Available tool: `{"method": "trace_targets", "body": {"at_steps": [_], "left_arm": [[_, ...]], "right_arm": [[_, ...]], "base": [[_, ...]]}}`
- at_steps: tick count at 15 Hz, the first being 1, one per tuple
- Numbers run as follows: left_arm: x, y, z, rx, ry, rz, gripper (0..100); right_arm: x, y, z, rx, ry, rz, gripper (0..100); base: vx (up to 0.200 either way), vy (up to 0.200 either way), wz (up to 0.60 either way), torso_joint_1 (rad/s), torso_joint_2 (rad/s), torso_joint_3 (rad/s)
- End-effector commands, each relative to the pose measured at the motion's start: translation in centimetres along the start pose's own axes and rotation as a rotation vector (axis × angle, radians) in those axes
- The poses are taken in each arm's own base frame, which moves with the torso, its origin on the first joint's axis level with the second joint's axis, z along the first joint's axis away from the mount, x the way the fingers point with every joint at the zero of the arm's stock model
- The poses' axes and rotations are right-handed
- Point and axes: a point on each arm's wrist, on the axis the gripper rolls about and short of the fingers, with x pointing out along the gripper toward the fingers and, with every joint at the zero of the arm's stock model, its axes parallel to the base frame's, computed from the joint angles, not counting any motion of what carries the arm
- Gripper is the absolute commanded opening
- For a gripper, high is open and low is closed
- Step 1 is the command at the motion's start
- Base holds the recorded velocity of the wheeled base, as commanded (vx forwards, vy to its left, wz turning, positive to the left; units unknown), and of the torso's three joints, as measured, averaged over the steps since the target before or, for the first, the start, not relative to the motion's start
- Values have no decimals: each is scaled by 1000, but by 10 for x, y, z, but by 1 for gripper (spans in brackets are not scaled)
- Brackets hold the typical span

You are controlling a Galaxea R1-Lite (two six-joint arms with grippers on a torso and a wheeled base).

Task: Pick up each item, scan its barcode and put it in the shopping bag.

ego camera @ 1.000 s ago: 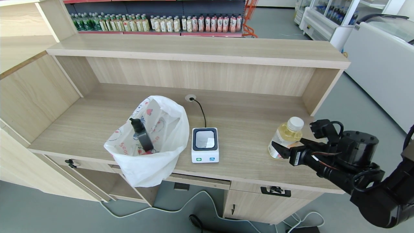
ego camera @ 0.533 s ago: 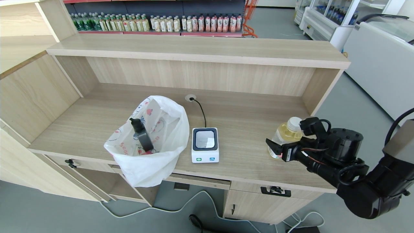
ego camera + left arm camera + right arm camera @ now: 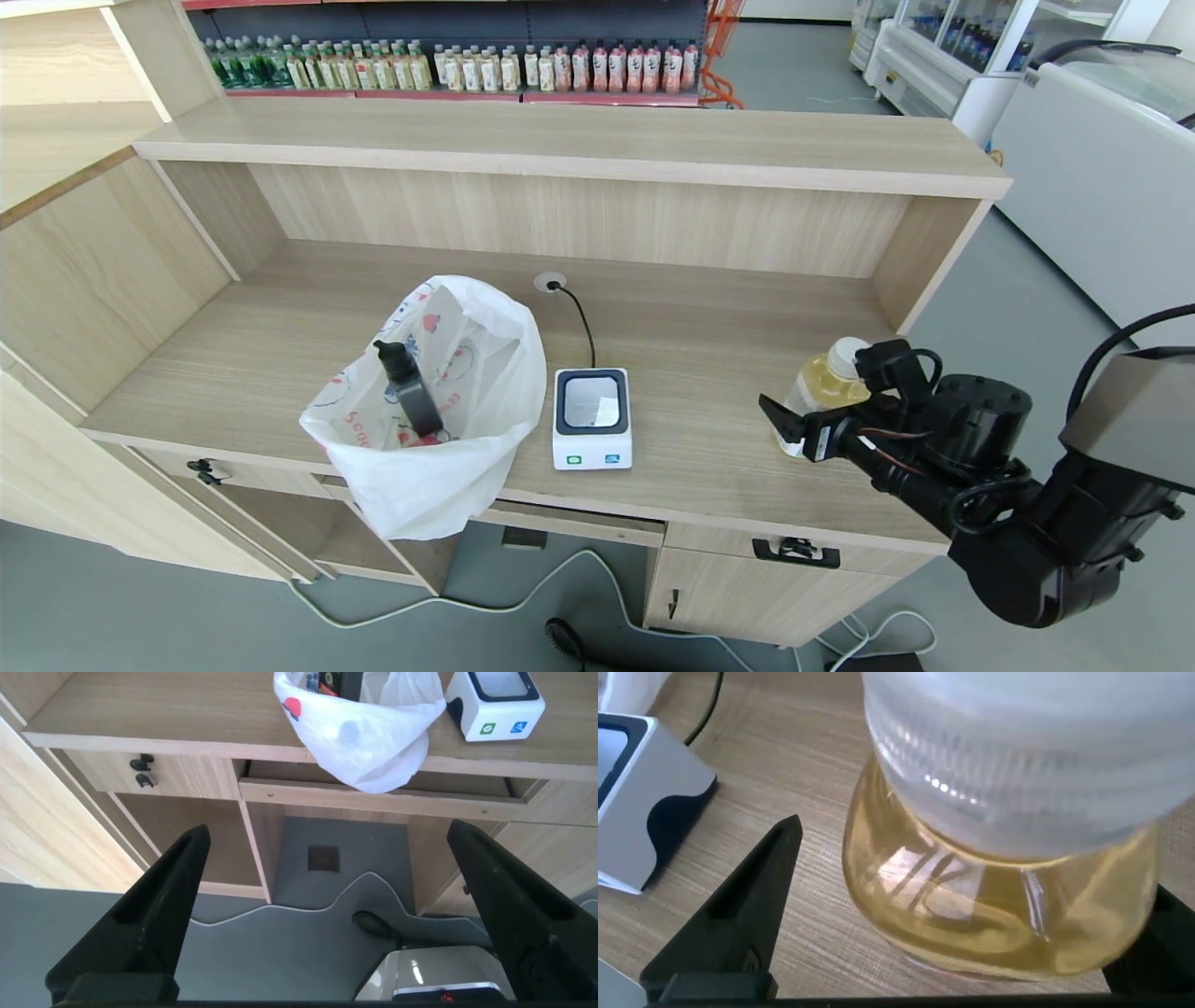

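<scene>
A clear bottle (image 3: pixel 823 381) of yellow liquid with a white cap stands upright at the right end of the wooden counter (image 3: pixel 709 345). My right gripper (image 3: pixel 822 386) is open, one finger on each side of the bottle's body. Up close, the bottle (image 3: pixel 1008 849) sits between the dark fingers (image 3: pixel 729 924), apart from them. The white shopping bag (image 3: pixel 439 411) stands open at the counter's front left with a black bottle (image 3: pixel 408 387) inside. The white barcode scanner (image 3: pixel 592 417) sits just right of the bag. My left gripper (image 3: pixel 327 915) hangs open and empty in front of the counter, above its top.
The scanner's black cable (image 3: pixel 581 317) runs back to a hole in the counter. A raised wooden ledge (image 3: pixel 560 140) walls the back and both sides. Drawers (image 3: pixel 374 784) and floor cables lie under the front edge. The bag (image 3: pixel 364 728) overhangs that edge.
My right gripper has moved left along the counter, from beside the bottle to straddling it. The bottle, bag and scanner have not moved.
</scene>
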Motion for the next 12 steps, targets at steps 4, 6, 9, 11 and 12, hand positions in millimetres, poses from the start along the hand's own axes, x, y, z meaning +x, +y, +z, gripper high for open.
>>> {"method": "trace_targets", "body": {"at_steps": [4, 6, 9, 11, 12], "left_arm": [[0, 0, 0, 0, 0, 0, 100], [0, 0, 0, 0, 0, 0, 100], [0, 0, 0, 0, 0, 0, 100], [0, 0, 0, 0, -2, 0, 100], [0, 0, 0, 0, 0, 0, 100]], "right_arm": [[5, 1, -8, -10, 11, 37, 100], [7, 0, -11, -36, 1, 46, 0], [8, 0, -11, -43, -7, 50, 0], [8, 0, -10, -45, -12, 48, 0], [7, 0, -10, -50, -9, 47, 0]], "base": [[0, 0, 0, 0, 0, 0], [0, 0, 0, 0, 0, 0], [0, 0, 0, 0, 0, 0], [0, 0, 0, 0, 0, 0], [0, 0, 0, 0, 0, 0]]}}
